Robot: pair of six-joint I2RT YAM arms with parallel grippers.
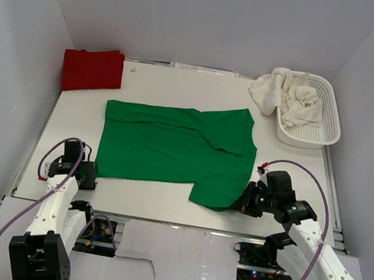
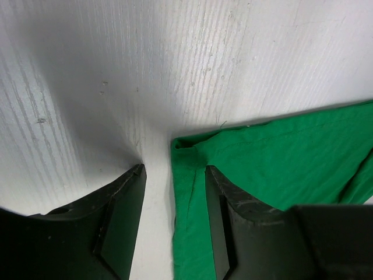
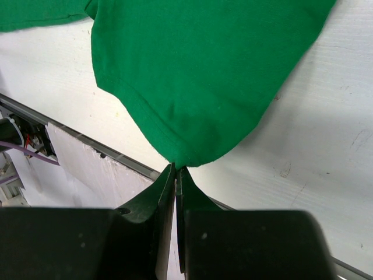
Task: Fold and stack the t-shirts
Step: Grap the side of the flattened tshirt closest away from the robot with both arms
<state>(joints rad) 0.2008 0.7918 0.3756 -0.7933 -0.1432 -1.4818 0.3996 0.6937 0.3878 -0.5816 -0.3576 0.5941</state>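
Observation:
The bright green t-shirt (image 1: 171, 148) lies spread on the white table. My left gripper (image 1: 86, 175) is open at its near left corner. In the left wrist view the shirt's edge (image 2: 192, 192) lies between the two open fingers (image 2: 224, 216). My right gripper (image 1: 243, 201) is shut on the shirt's near right edge. The right wrist view shows the green cloth (image 3: 198, 76) pinched at my closed gripper (image 3: 176, 170). A folded red t-shirt (image 1: 92, 69) lies at the back left. Cream-white t-shirts (image 1: 290, 100) are bunched in the basket.
A white plastic mesh basket (image 1: 325, 131) stands at the back right, with cloth hanging over its left rim. The table's near edge with a metal rail (image 3: 76, 139) runs just under my right gripper. White walls close in the left, right and back.

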